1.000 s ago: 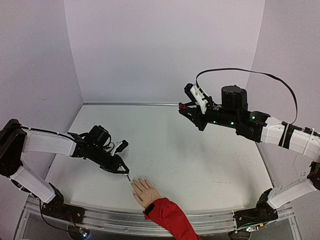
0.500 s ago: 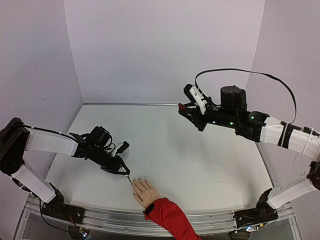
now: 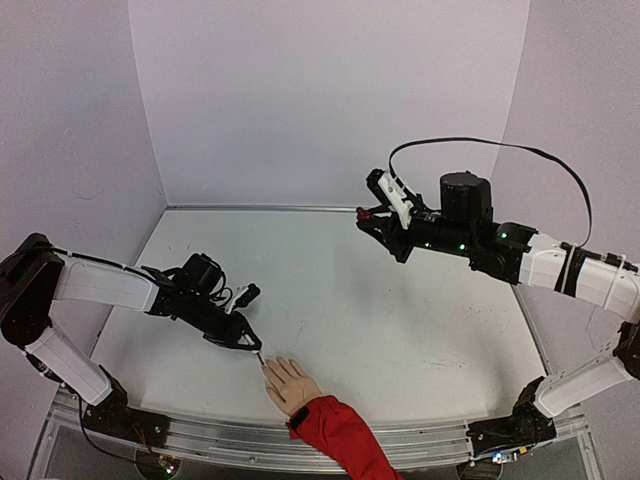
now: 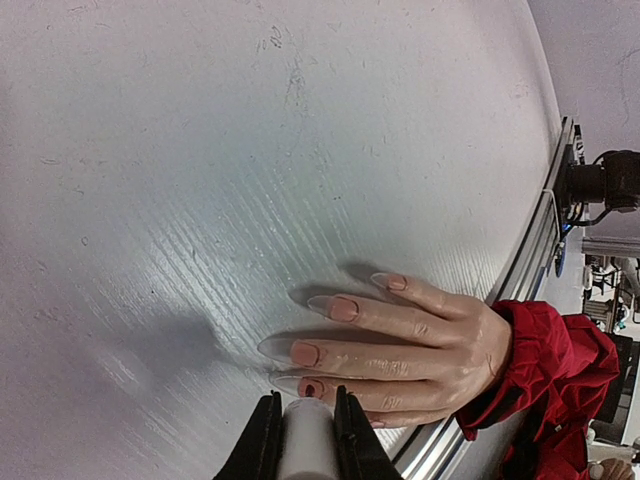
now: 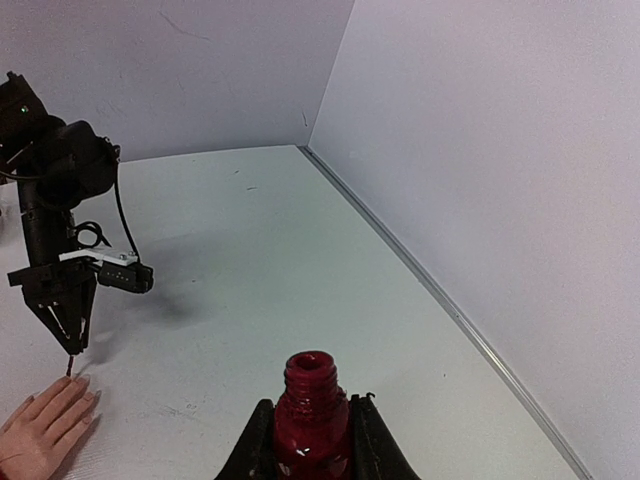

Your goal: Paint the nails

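A small beige mannequin hand (image 3: pixel 289 383) in a red sleeve (image 3: pixel 335 430) lies palm down at the table's front edge. My left gripper (image 3: pixel 243 340) is shut on the white brush cap (image 4: pixel 305 440), just left of the fingertips. The brush tip (image 3: pixel 260 357) reaches the nearest fingertip. In the left wrist view the nails (image 4: pixel 343 308) look pinkish, and the nail closest to the cap (image 4: pixel 311 388) carries a dark red spot. My right gripper (image 3: pixel 365 213) hovers at the back right, shut on the open dark-red polish bottle (image 5: pixel 312 385), held upright.
A metal rail (image 3: pixel 420 440) runs along the table's front edge right beside the hand. Pale walls close in the back and both sides. The table's right edge strip (image 5: pixel 450 310) meets the wall.
My left gripper has crept slightly toward the hand's fingertips with the brush. The right arm and bottle have stayed put.
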Controlling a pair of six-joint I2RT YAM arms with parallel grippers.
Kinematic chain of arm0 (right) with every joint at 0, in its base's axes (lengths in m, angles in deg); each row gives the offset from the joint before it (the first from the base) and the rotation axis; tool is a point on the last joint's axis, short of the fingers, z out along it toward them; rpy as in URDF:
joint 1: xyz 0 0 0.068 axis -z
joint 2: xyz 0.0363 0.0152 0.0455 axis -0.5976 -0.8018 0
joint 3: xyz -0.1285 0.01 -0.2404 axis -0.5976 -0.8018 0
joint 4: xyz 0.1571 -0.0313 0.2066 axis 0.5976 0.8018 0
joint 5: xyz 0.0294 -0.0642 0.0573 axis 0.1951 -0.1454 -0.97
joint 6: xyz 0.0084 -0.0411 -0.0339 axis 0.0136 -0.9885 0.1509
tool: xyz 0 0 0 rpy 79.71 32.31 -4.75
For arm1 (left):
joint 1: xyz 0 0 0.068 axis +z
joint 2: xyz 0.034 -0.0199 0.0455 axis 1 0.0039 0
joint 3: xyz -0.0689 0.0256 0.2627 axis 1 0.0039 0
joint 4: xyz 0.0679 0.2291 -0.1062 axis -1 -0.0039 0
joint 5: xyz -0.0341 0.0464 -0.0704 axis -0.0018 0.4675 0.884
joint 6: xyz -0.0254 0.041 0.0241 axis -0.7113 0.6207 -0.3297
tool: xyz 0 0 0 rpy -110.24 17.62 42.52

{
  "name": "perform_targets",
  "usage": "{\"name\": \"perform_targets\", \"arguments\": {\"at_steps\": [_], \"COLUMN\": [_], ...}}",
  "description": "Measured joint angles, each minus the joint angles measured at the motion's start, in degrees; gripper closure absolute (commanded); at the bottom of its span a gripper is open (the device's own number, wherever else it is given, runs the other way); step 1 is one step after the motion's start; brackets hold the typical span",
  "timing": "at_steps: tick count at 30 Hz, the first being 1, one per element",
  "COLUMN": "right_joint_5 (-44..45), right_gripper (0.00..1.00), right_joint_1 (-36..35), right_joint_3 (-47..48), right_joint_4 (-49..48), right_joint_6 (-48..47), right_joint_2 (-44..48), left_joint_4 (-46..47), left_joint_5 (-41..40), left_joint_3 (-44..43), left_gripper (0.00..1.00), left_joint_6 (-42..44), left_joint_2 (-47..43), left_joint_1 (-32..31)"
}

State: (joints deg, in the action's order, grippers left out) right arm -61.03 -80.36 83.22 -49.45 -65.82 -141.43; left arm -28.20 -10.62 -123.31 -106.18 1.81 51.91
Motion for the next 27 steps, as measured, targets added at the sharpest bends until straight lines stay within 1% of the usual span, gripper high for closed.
{"name": "perform_targets", "arguments": {"at_steps": [27], "right_joint_5": [0.0], "right_gripper": [1.00], "right_joint_1": [0.0], "right_joint_3": [0.0], "right_joint_4": [0.0], "right_joint_6": [0.0], "right_joint_2": [-0.3], "left_joint_4": [0.2], "left_joint_5": [0.4], "left_joint_3": [0.3], "left_gripper": [1.00], "left_joint_6": [-0.5], "left_joint_2": [0.5], "left_joint_1": [0.0]}}
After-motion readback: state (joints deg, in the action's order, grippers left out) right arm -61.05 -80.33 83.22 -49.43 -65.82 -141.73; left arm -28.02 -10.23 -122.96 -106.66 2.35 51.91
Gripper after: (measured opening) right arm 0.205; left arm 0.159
